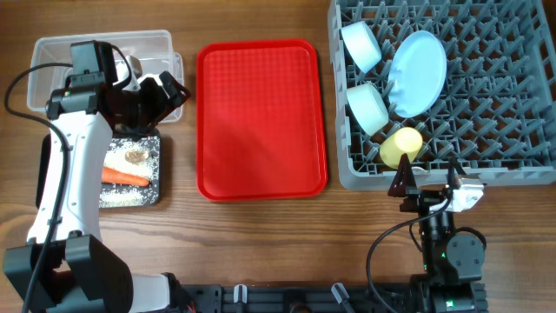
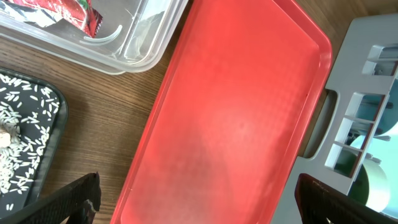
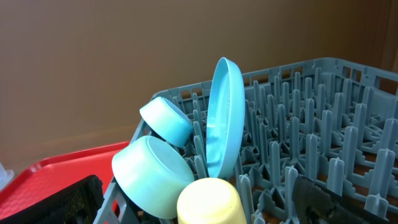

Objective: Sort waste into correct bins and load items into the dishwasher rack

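You're holding the left end effector (image 1: pixel 165 96) with its fingers spread wide and gripping nothing. It is hanging over the near right corner of the clear tub (image 1: pixel 52 61), by the left edge of the tabletop (image 1: pixel 261 243). Red-and-white wrapper bits (image 2: pixel 62 11) are lying in that tub.

The black tray (image 1: pixel 162 169) is sitting just nearer you than the tub, partly under your left arm. It is carrying the carrot piece (image 1: pixel 126 177), scattered rice grains (image 1: pixel 122 196) and a small brown scrap (image 1: pixel 136 156).

The red serving tray (image 1: pixel 261 122) is lying flat mid-tabletop, between the bins and the rack.

The dishwasher rack (image 1: pixel 521 174) is filling the far right corner of the tabletop. The pale blue plate (image 1: pixel 417 71) is standing on edge among the pegs. The far bowl (image 1: pixel 361 45) and the near bowl (image 1: pixel 368 108) are leaning on their sides just left of it, along the rack's left edge. The yellow cup (image 1: pixel 400 147) is lying at the rack's near left corner.

You're keeping the right end effector (image 1: pixel 427 183) apart too, with nothing between the fingers. It is sitting just outside the rack's near edge, close to the cup and facing into the rack.
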Robot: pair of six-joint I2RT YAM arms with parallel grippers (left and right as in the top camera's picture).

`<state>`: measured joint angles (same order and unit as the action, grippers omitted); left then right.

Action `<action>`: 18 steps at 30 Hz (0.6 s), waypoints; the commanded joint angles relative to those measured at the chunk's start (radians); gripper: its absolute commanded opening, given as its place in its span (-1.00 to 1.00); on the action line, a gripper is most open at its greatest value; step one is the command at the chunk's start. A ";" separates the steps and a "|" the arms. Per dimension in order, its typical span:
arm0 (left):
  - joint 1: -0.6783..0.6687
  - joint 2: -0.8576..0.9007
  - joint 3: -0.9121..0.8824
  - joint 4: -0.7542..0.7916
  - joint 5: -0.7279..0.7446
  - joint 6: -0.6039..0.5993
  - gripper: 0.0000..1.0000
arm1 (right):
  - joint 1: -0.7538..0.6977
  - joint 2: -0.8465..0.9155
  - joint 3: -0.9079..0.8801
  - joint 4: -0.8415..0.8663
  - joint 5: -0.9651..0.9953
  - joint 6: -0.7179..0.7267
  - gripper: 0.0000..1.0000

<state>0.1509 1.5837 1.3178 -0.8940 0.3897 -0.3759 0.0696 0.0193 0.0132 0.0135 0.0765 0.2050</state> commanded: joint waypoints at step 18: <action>-0.216 -0.644 -0.271 0.396 -0.209 0.290 1.00 | 0.005 -0.014 -0.008 0.005 0.013 0.007 0.99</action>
<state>-0.0875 1.0634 1.1931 -0.5724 0.2279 -0.1722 0.0696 0.0193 0.0132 0.0135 0.0765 0.2050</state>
